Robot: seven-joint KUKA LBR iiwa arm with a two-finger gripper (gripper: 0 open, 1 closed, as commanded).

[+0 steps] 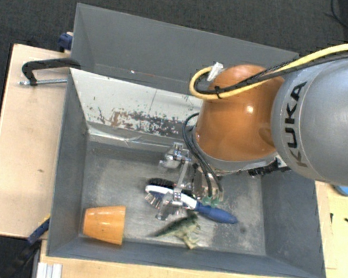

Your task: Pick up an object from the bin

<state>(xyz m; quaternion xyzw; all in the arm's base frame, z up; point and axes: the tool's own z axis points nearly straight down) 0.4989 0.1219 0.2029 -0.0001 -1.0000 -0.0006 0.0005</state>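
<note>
Hand (174, 198) hangs low over the middle of the bin (66, 170), directly above a slim tool (217, 214) with a white head and a blue handle. Whether the hand is apart, together or clamped on the tool I cannot tell. The tool's long axis runs left to right, with the blue handle pointing right and slightly nearer and the white head pointing left. A green scrap (180, 230) lies just on its near side, and an orange cup (106, 223) sits well apart at the near left.
</note>
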